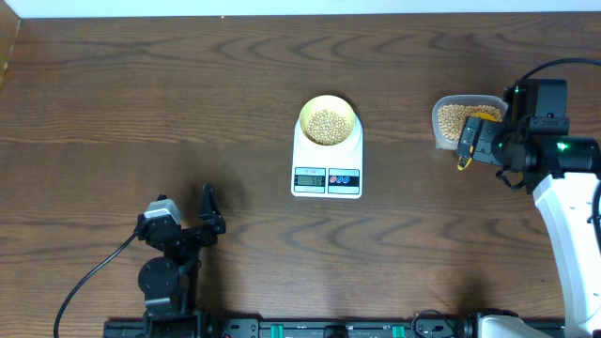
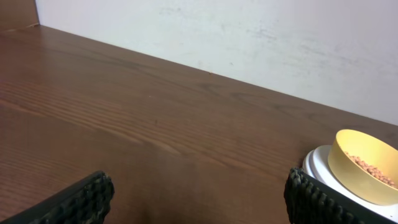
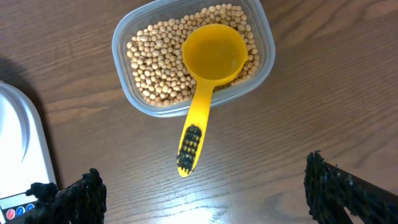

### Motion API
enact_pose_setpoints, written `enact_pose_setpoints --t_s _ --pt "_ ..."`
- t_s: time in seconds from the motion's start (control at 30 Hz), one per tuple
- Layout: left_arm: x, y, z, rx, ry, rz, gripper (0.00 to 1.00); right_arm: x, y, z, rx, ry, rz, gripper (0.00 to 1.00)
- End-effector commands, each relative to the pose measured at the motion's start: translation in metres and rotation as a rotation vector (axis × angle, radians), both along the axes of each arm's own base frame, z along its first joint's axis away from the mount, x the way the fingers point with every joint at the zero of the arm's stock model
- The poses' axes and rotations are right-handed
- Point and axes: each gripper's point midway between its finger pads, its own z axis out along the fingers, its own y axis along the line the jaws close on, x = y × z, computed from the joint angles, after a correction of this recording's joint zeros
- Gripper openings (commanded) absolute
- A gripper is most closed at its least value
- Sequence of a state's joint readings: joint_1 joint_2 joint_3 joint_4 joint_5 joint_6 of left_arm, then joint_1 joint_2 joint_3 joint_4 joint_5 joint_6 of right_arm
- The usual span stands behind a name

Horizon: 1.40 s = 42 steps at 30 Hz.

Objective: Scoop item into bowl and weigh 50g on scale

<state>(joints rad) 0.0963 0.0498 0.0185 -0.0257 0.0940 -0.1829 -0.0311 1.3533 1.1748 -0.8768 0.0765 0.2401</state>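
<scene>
**Beans weighed, scoop lying free**

We see both grippers wide open and holding nothing. The left gripper point(image 2: 198, 200) is raised over bare bench point(image 1: 141, 94). The right gripper point(image 3: 208, 196) hangs above the scoop point(image 3: 211, 56), whose cup rests on the beans point(image 3: 155, 68) in the clear tub point(image 3: 119, 46). More beans fill the bowl point(image 1: 328, 99) on the scale point(image 1: 327, 161). The scoop looks light and stiff, so we would pinch its handle at the dark patch point(image 3: 189, 146). The beans are hard and will roll.

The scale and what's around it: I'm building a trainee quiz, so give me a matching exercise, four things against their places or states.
1 bowl
2 scoop
3 tub
4 left gripper

A lying in the tub, empty
B open, holding nothing
C on the scale, with beans inside
D right of the scale

Pairs: 1-C, 2-A, 3-D, 4-B
</scene>
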Motion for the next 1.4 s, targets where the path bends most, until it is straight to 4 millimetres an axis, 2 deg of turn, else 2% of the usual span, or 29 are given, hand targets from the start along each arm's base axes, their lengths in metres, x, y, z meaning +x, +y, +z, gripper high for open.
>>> enact_pose_setpoints --t_s 0.0,0.2,0.37,0.57,0.77,1.03,1.37 --pt "-0.001 -0.001 -0.017 0.008 0.056 -0.004 0.9 -0.001 -0.002 0.006 -0.025 -0.029 0.003 0.99" --pt "-0.001 -0.001 -0.017 0.008 0.056 -0.004 0.9 0.011 0.003 -0.007 0.033 -0.201 -0.033 0.99" --pt "-0.001 -0.001 -0.017 0.008 0.056 -0.004 0.9 0.005 0.011 -0.025 0.07 -0.359 -0.005 0.99" --pt "-0.001 -0.001 -0.017 0.008 0.056 -0.004 0.9 -0.014 0.012 -0.042 0.082 -0.497 -0.013 0.99" --pt "-0.001 -0.001 -0.017 0.008 0.056 -0.004 0.9 -0.032 0.011 -0.049 0.077 -0.6 -0.014 0.99" --pt "-0.001 -0.001 -0.017 0.008 0.056 -0.004 0.9 -0.057 0.009 -0.054 0.063 -0.683 -0.025 0.99" --pt "-0.001 -0.001 -0.017 0.008 0.056 -0.004 0.9 -0.082 0.009 -0.085 0.074 -0.692 -0.035 0.99"
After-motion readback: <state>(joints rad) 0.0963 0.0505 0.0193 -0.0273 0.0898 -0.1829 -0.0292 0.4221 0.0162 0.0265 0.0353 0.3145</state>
